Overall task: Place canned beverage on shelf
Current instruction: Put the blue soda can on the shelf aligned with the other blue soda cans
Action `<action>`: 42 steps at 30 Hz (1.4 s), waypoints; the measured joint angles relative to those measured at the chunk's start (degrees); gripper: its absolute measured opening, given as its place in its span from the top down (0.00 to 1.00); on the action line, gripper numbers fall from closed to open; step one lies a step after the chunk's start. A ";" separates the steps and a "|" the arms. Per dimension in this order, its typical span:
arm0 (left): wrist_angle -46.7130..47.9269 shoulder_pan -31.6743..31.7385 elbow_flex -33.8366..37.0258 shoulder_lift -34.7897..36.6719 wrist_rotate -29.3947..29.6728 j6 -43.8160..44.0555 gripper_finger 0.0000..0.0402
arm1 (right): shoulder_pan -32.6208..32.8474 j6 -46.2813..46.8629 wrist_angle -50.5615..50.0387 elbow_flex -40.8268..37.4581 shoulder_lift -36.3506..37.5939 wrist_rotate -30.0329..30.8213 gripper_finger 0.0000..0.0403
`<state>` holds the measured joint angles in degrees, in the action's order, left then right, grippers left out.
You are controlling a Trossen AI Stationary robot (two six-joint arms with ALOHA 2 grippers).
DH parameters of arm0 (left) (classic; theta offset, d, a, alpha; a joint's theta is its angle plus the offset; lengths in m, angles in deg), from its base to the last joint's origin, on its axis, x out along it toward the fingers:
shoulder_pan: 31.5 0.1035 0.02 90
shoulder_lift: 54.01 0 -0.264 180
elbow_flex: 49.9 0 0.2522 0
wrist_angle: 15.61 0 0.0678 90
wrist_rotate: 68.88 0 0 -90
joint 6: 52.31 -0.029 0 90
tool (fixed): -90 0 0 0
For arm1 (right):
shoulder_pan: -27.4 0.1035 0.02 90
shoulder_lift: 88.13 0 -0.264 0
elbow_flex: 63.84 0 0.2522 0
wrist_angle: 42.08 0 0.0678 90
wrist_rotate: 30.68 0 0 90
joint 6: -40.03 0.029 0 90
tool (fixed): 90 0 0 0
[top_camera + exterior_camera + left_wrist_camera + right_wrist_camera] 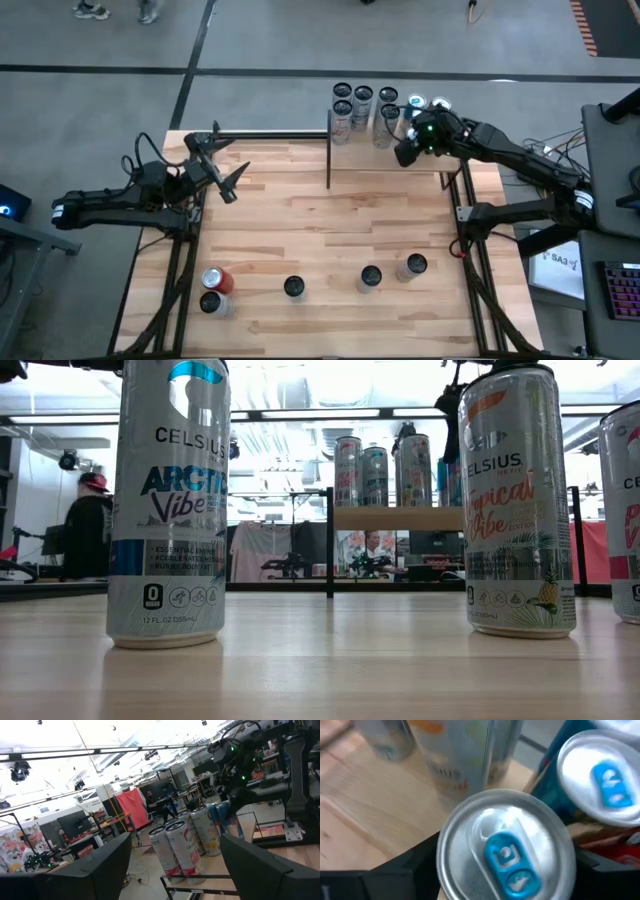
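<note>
The shelf (400, 518) is a light-wood board on black posts at the table's far edge, and several cans (362, 105) stand upright on it. My right gripper (415, 132) hangs over the shelf's right end, pointing slantwise down. Its open fingers stand on either side of a silver can with a blue tab (505, 845), which stands upright on the board. My left gripper (228, 180) waits open above the table's far left part with nothing between its fingers, and faces the shelf's cans (185, 845). My right gripper's fingers (405, 867) stand close against the two sides of the blue-tabbed can just below its rim (445, 855), coming slantwise from above. I cannot tell whether they touch it. The can stands upright on the shelf board.
A second blue-tabbed can (607, 785) stands right beside the one between my fingers, with more cans (460, 755) behind. Several cans stand along the table's near edge, among them a red one (217, 280), an Arctic Vibe (170, 500) and a Tropical Vibe (515, 500). Bare planks (330, 230) lie between.
</note>
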<state>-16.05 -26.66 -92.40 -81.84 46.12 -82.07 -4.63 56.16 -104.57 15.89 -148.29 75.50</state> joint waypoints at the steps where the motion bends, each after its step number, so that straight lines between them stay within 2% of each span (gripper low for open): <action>1: -0.02 0.00 0.00 0.00 0.00 0.00 0.28 | 0.00 0.04 -0.30 -0.11 -0.10 -0.06 0.32; 11: -0.20 0.04 0.00 0.00 0.00 -0.35 0.28 | 0.00 0.46 2.74 0.00 -0.12 0.14 0.24; 22: -0.18 0.04 0.00 0.00 0.04 -1.03 0.28 | 0.00 -1.11 4.80 0.09 0.10 0.34 0.26; 42: -0.21 0.04 -0.07 -1.01 1.66 -2.60 0.28 | 0.00 -1.74 7.47 0.24 0.60 0.40 0.22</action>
<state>-16.26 -26.61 -92.46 -82.85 47.78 -84.67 -4.63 54.41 -97.10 16.14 -147.70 75.90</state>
